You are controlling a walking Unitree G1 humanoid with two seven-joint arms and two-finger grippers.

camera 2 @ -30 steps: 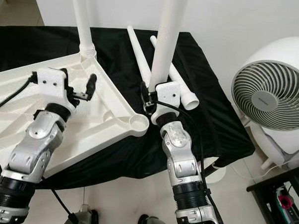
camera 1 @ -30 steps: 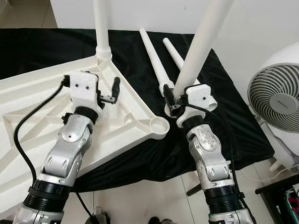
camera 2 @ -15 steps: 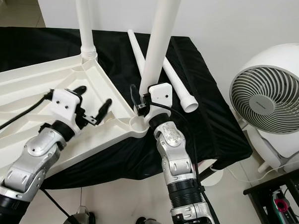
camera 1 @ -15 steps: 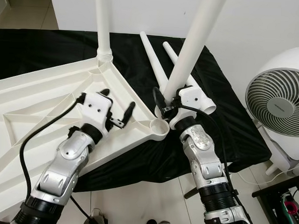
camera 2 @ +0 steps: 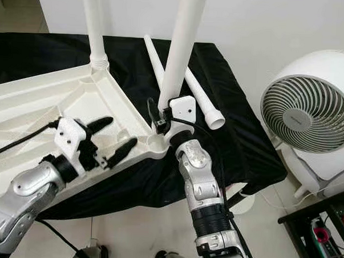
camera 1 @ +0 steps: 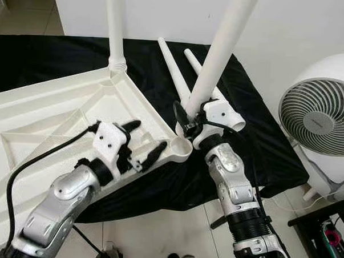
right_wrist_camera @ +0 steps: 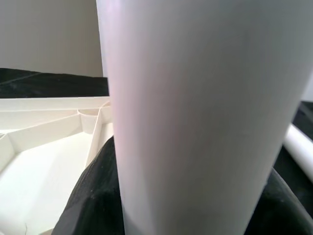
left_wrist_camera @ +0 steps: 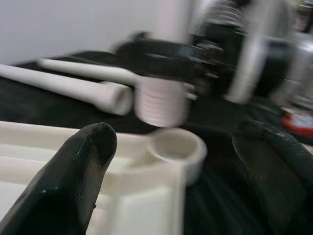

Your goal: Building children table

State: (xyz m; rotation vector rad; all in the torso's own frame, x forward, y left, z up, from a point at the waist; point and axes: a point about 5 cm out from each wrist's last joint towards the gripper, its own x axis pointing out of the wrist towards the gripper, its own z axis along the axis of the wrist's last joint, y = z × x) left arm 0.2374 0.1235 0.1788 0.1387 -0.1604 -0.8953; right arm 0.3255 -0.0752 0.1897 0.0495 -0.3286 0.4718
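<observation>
Desk [camera 1: 61,55]: draped in black cloth, carrying all parts.

Tabletop [camera 1: 41,117]: white plastic, upside down with ribbed underside showing, lying across the desk's left part; one corner reaches the front edge.

Corner socket [camera 1: 181,145]: round, open, at that front corner of the tabletop.

Fitted leg [camera 1: 115,26]: white, standing upright in the tabletop's far corner.

Held leg [camera 1: 221,51]: white, tilted, its threaded lower end just above and beside the corner socket, not seated.

Loose legs [camera 1: 174,69]: two, lying side by side on the cloth beyond the held leg, toward the desk's right edge.

Right pincer [camera 1: 186,119]: closed around the lower end of the held leg.

Left pincer [camera 1: 144,140]: fingers spread wide, gripping nothing, hovering over the tabletop's front rim just left of the corner socket.

Fan [camera 1: 318,121]: white, round, on the floor to the right of the desk.
</observation>
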